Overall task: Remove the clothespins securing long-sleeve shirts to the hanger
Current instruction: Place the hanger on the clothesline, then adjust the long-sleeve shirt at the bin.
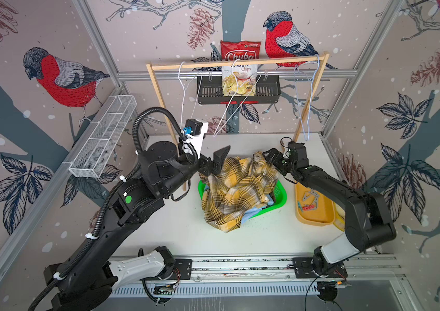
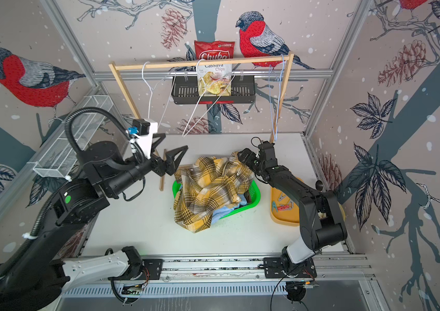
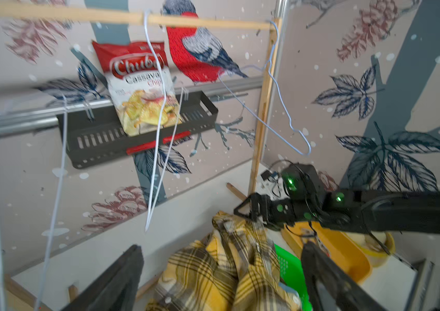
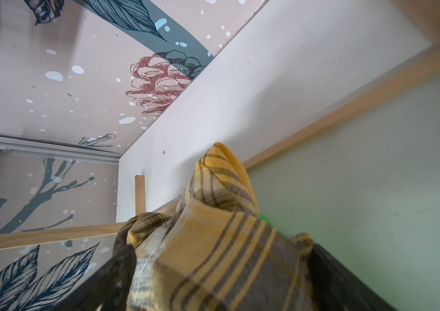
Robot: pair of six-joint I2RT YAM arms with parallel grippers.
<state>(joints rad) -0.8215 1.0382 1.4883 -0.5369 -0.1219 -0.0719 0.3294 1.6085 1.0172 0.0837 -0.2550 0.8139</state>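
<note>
**shirts heaped in basket, pins in tray, both jaws wide**

1. the clothespins [image 1: 307, 196] lie loose in a smooth yellow tray [image 1: 318, 218]. the tray stands just beside the green basket [image 1: 282, 199], on the right arm's side. they are small plastic spring clips: several greyish, one red [image 1: 309, 207] and one light blue [image 1: 300, 206].

2. the mustard plaid shirt [image 1: 240, 188] is crumpled in soft folds over the green basket. it spills over the rim nearest the arm bases onto the white table [image 1: 159, 220]. a light blue shirt [image 2: 223, 214] shows from under it at that same rim. the basket is bright plastic with a perforated wall.

3. the right gripper [image 1: 268, 156] sits at the basket's far rim, on a raised peak of the plaid cloth. its jaws are spread wide with a fold lying between the fingers [image 4: 118, 272]. whether they press the fold cannot be told.

4. the left gripper [image 2: 175, 142] hangs high above the basket's level on the left arm's side, jaws wide and clear of the cloth.

5. behind and above the basket, a square wooden rail [image 1: 240, 62] carries three thin wire hangers [image 1: 236, 88], two white and one pale blue.

6. beyond the rail, a black slotted shelf [image 1: 267, 94] holds a chips bag [image 1: 239, 70], red over white. it reads "chuba cassava chips".

7. a white mesh basket [image 1: 103, 142] is fixed to the wall on the left arm's side.
</note>
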